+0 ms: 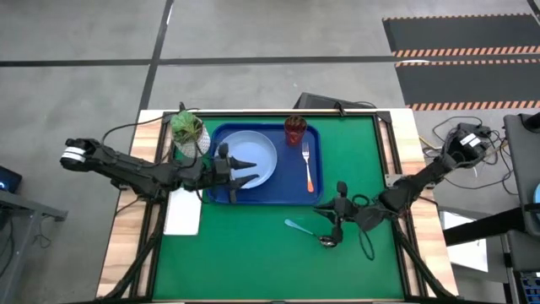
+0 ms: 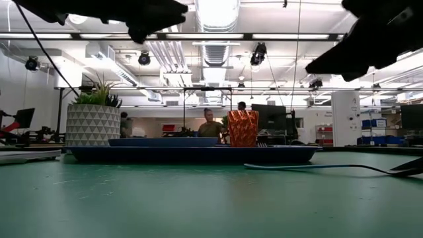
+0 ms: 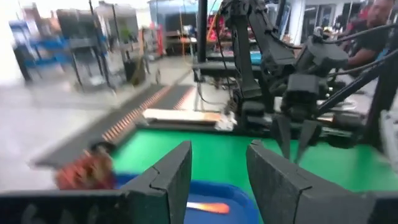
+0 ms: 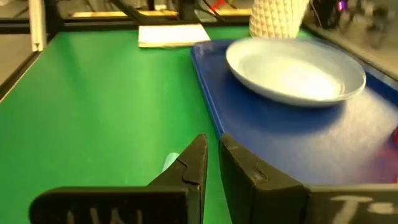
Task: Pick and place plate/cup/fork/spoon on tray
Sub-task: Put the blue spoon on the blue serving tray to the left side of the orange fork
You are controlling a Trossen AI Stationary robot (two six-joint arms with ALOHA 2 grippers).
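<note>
My right hand (image 1: 337, 213) hovers just above the spoon (image 1: 309, 232), fingers nearly pressed together with only a thin gap and nothing pinched between them; I judge it is not yet lined up over the teal handle to come down along it. The spoon lies flat on the green tabletop (image 1: 253, 253), just off the near edge of the tray (image 1: 253, 196) and apart from it, the one piece not yet on board. On the tray itself the fork (image 1: 308, 166) lies along the right side, the cup (image 1: 294, 129) stands upright at the far right corner, and the plate (image 1: 250, 160) sits on the left half. My left hand (image 1: 245, 171) is spread and carries nothing, poised over the plate's near-left rim. A potted plant (image 1: 189, 132) stands just beyond the tray's far left corner.
</note>
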